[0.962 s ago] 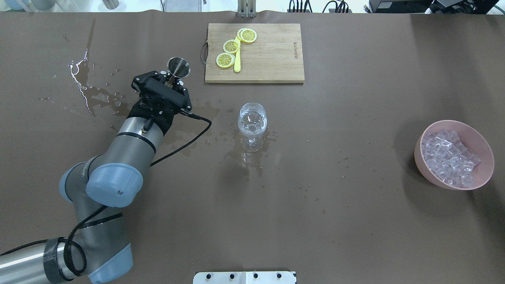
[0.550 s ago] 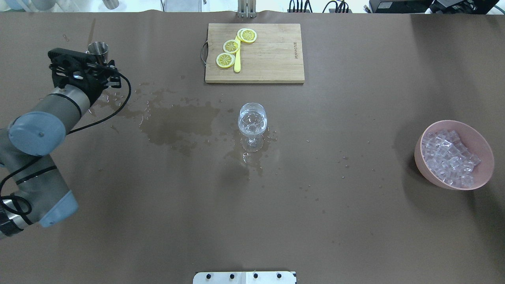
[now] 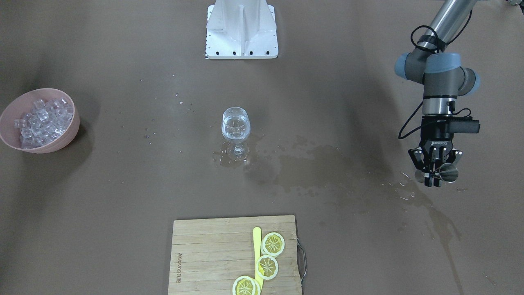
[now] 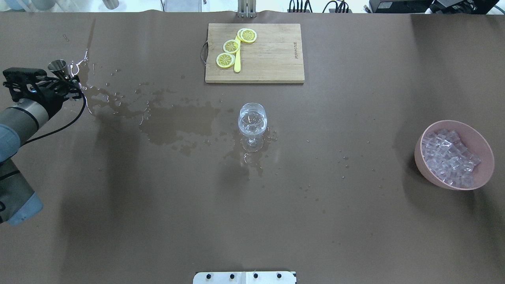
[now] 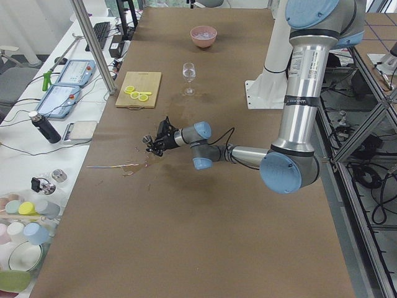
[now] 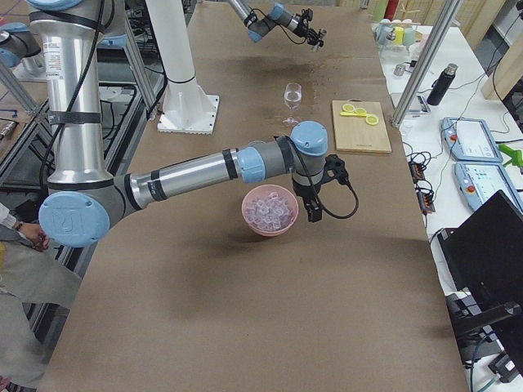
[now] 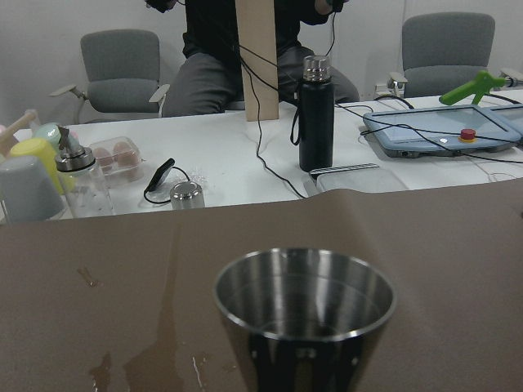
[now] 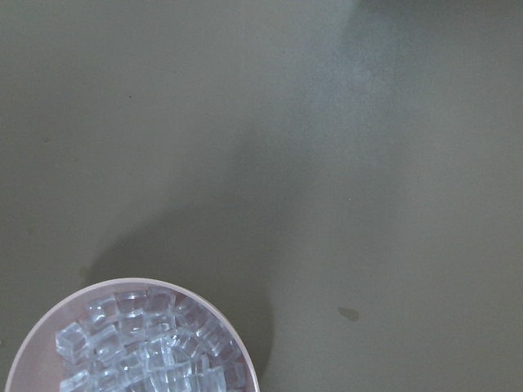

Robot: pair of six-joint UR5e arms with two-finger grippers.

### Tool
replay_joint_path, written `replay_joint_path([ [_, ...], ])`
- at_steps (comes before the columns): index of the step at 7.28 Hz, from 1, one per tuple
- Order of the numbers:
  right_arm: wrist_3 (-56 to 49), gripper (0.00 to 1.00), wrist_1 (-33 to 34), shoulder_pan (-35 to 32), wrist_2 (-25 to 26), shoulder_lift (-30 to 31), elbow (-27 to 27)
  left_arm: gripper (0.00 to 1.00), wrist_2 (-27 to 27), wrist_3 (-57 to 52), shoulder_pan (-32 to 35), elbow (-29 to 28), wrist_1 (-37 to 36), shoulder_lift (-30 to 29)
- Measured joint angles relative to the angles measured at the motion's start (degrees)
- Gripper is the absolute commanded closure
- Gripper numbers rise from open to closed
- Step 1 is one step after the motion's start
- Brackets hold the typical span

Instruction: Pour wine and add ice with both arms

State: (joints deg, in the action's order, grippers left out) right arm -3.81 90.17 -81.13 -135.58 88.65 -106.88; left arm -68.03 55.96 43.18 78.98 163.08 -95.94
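The wine, a clear liquid like water, sits in a clear stemmed glass that stands upright near the middle of the brown tabletop. A wet puddle spreads from its foot toward the robot's left. The ice, a heap of small clear cubes, lies in a pink round bowl far on the robot's right and is not yet in the glass. The left fingers are clenched on a small steel measuring cup, tilted and seemingly empty, at the wet far-left part. The step seems to be putting this cup away: it is better to lower it level until it rests on the tabletop, and only then release. The right fingers hang just beside the bowl; whether they are released or clenched I cannot tell.
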Motion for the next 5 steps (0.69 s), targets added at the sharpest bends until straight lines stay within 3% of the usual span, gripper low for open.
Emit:
replay_joint_path([
  [5, 2.2, 0.0, 0.0, 2.1, 0.7, -1.4, -0.3, 1.0, 1.8, 0.1, 3.7, -5.1, 1.1, -0.2],
])
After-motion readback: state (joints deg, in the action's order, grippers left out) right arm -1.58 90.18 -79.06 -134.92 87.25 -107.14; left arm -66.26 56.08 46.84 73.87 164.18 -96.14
